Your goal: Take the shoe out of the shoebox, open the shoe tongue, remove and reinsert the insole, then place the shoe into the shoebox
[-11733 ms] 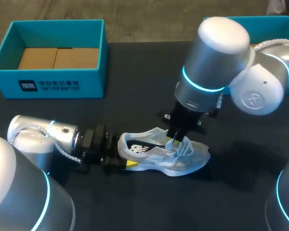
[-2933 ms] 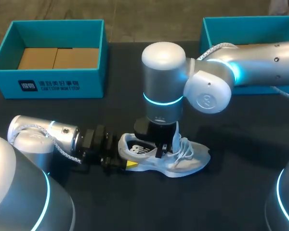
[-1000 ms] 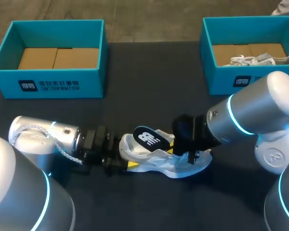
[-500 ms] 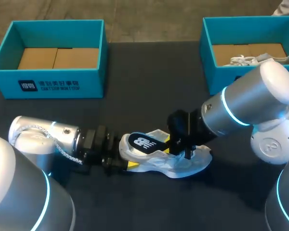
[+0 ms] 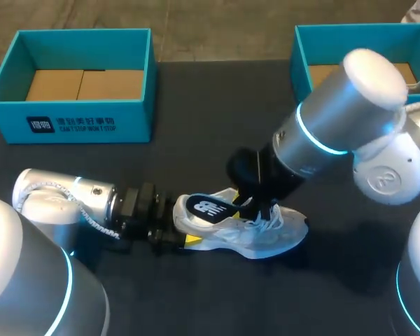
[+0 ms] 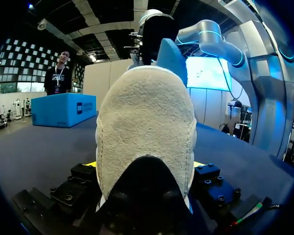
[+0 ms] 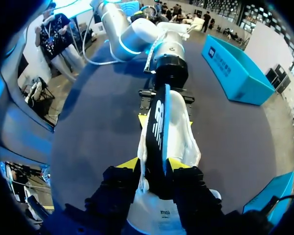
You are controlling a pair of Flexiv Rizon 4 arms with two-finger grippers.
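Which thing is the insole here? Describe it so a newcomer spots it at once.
Near the front middle of the dark table lies a pale shoe, its heel in the left tool. The insole sticks up out of its opening, pinched by the right tool. It is the only flat black piece with white print there.

Shoe (image 5: 266,234) on table (image 5: 217,126); left shoebox (image 5: 77,124) and right shoebox (image 5: 301,63) behind it.

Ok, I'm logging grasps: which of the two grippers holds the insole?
The right gripper: it pinches the dark insole, standing on edge over the shoe. The left gripper only clamps the heel.
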